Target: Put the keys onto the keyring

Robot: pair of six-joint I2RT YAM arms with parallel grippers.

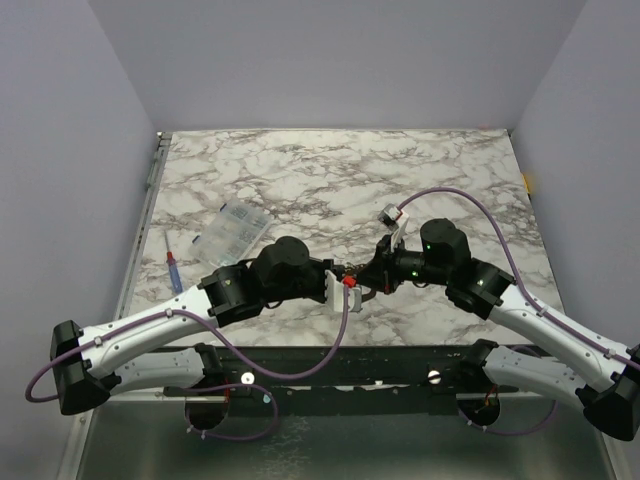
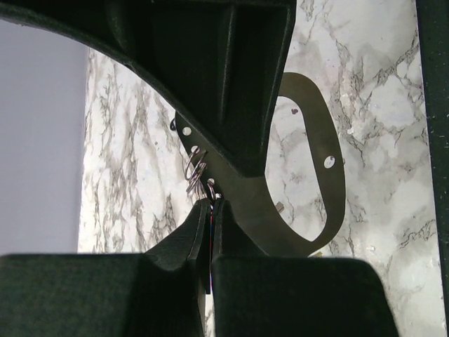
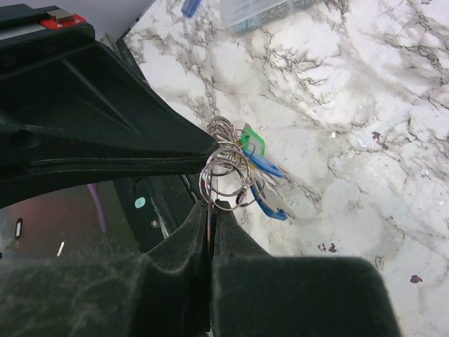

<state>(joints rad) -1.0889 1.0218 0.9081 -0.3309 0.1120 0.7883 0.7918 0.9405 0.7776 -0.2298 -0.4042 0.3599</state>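
My two grippers meet above the near middle of the table. My right gripper [image 3: 211, 207] [image 1: 368, 277] is shut on a wire of the keyring [image 3: 223, 172], a bunch of silver wire rings. Keys hang from the rings on the far side: two with blue heads [image 3: 265, 166] and one with a green head [image 3: 252, 140]. My left gripper [image 2: 210, 203] [image 1: 340, 283] is shut on a thin flat piece with a red edge [image 1: 348, 284], seemingly a key. The rings [image 2: 195, 171] show just beyond its tips. The key's blade is hidden.
A clear plastic compartment box [image 1: 232, 232] lies at the left of the marble table, and also shows in the right wrist view [image 3: 256, 10]. A blue-and-red tool [image 1: 173, 270] lies near the table's left edge. The table's front edge runs just under the grippers.
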